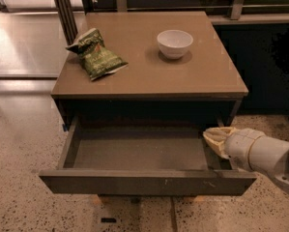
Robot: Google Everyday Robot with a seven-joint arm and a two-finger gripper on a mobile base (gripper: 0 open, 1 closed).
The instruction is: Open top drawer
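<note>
The top drawer [144,181] stands pulled well out of the brown cabinet; its dark grey-brown front has small pale scratches right of centre, and its shallow grey box [139,153] holds nothing. My gripper [215,138] reaches in from the right on a white arm and sits at the drawer's right side wall, just inside the box near the cabinet's front.
On the cabinet top [149,74] lie a green snack bag [95,54] at the left and a white bowl [174,43] at the back right. Speckled floor lies in front and at the left. A dark metal post [66,8] stands behind the left corner.
</note>
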